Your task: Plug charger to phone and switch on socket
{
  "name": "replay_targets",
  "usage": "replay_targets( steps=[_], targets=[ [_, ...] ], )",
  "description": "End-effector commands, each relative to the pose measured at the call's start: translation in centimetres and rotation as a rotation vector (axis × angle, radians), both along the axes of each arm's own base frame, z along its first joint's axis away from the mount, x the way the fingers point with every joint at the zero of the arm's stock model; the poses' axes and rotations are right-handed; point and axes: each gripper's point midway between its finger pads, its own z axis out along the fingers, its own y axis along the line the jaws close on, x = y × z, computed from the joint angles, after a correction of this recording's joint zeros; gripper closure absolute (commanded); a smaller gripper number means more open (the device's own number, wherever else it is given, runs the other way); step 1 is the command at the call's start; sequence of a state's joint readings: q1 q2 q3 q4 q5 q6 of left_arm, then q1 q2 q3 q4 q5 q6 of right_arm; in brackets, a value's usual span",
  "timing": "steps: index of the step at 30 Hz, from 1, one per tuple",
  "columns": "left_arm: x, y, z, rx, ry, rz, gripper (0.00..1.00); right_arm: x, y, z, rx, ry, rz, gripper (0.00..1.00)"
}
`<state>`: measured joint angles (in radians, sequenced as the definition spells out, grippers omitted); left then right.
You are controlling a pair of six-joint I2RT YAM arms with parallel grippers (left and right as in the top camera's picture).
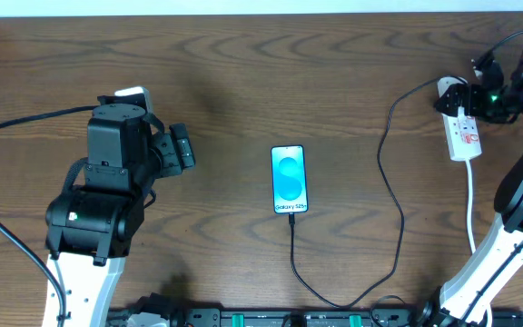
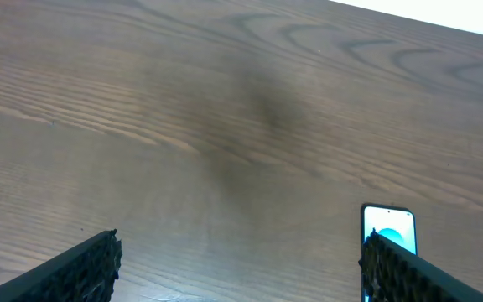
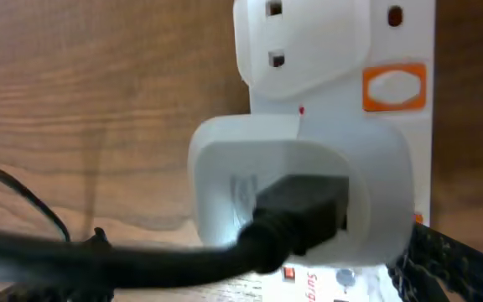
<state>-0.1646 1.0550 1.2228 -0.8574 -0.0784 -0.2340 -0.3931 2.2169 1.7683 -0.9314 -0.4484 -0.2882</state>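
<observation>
The phone lies screen up at the table's middle, its teal screen lit. The charger's thin black cable runs from the phone's bottom edge, where its plug tip meets the phone, loops right and climbs to a white adapter seated in the socket. My right gripper is open and hovers over the socket's far end, its fingers either side of the adapter. An orange switch shows on the socket. My left gripper is open and empty, left of the phone.
The socket's white lead runs toward the front edge beside the right arm's base. The left arm's thick black cable crosses the table's left side. A black rail lines the front edge.
</observation>
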Motion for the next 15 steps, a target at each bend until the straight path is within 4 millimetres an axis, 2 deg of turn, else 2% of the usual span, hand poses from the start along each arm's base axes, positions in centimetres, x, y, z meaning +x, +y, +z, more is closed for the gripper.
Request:
replay_targets(
  steps=[1,10,15],
  targets=[
    [0.1,0.3,0.2,0.019,-0.004,0.000,0.09,0.8,-0.1,0.8,-0.001,-0.010,-0.015,0.01],
    [0.1,0.3,0.2,0.019,-0.004,0.000,0.09,0.5,0.2,0.7,0.012,0.002,-0.011,0.01],
    [0.1,0.3,0.2,0.019,-0.004,0.000,0.09,-0.2,0.9,-0.3,0.034,0.029,-0.005,0.01]
  ],
)
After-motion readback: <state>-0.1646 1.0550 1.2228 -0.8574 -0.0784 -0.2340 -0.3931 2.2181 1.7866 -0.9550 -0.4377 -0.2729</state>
